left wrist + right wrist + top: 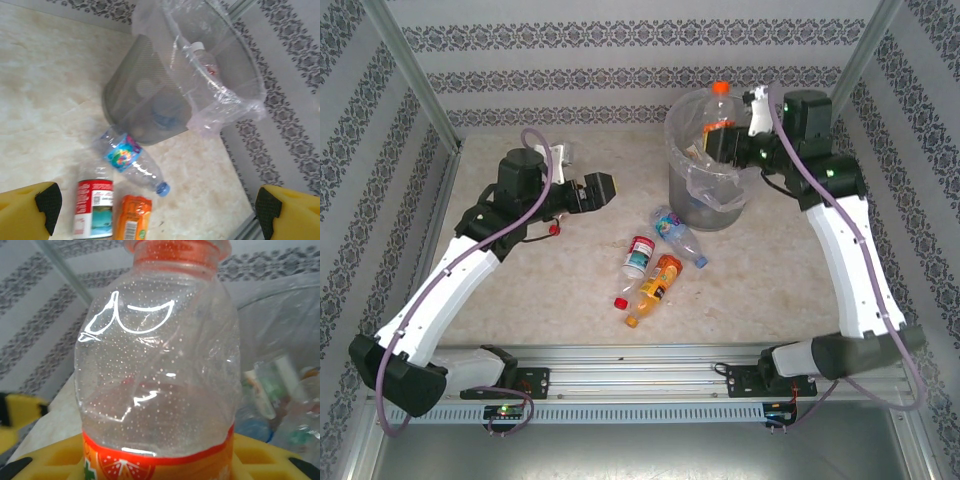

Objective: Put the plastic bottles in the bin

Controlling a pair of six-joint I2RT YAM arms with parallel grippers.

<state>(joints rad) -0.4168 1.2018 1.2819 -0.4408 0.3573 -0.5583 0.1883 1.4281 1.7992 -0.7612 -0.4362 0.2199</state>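
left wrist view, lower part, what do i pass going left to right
Yellow finger of the left hand → red-labelled bottle → orange-labelled bottle → blue bottle cap → other yellow finger.

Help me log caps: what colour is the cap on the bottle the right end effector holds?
Orange-red cap on the bottle, clearest in the right wrist view.

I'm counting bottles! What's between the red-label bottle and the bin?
A clear bottle with a blue cap lies between the red-label bottle and the bin, plain in the left wrist view.
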